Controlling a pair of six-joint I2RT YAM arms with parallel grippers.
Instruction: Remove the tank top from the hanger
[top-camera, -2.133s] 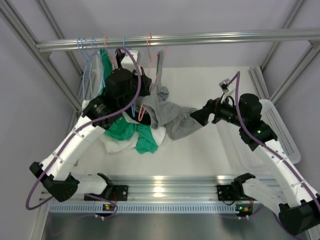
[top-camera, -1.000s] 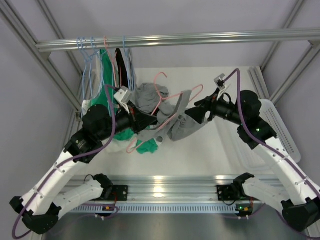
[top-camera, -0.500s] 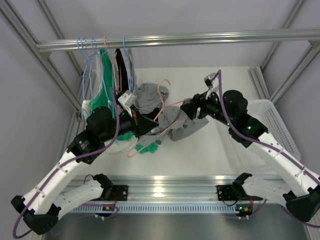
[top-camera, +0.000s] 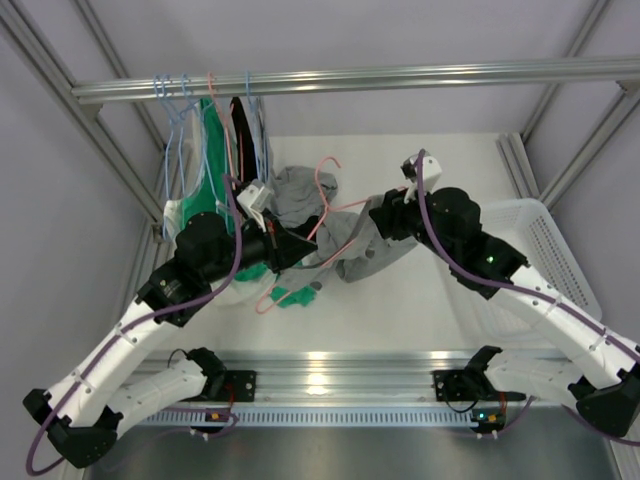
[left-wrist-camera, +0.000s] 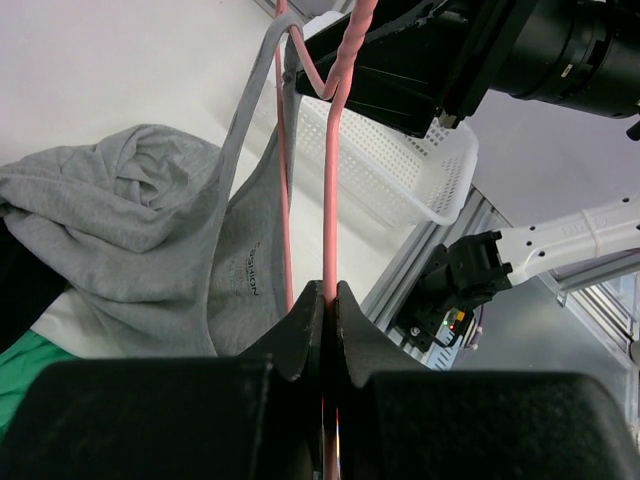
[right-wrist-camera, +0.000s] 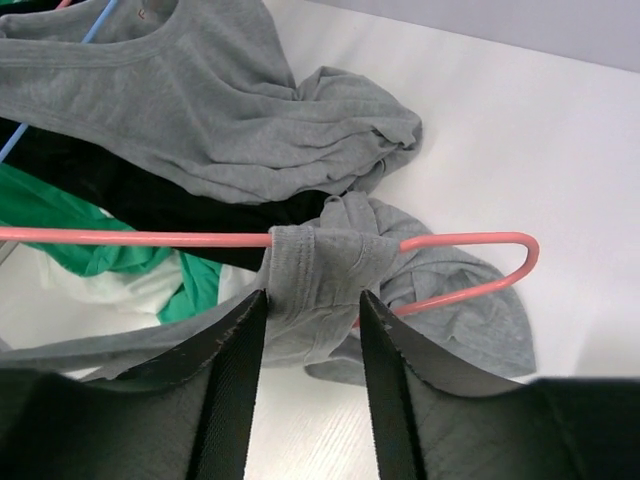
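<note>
The pink hanger (top-camera: 325, 205) is off the rail and lies tilted over the table, with my left gripper (top-camera: 285, 243) shut on its wire (left-wrist-camera: 333, 200). The grey tank top (top-camera: 365, 250) hangs from it, one strap (right-wrist-camera: 320, 265) wrapped round the hanger's bar (right-wrist-camera: 130, 237) near the bent end. My right gripper (right-wrist-camera: 312, 300) is open, its two fingers on either side of that strap and close to it. In the top view the right gripper (top-camera: 378, 218) sits at the hanger's right end. The tank top's body (left-wrist-camera: 150, 240) sags to the table.
A rail (top-camera: 350, 78) crosses the back, with blue hangers (top-camera: 175, 110) and a green garment (top-camera: 212, 160) on its left part. Another grey shirt (right-wrist-camera: 200, 90) and green and white clothes (top-camera: 290, 295) lie under the hanger. A white basket (top-camera: 555, 260) stands at the right.
The left gripper brought the hanger down from the rail. The right gripper moved left to the hanger's end, and its jaws have narrowed around the strap.
</note>
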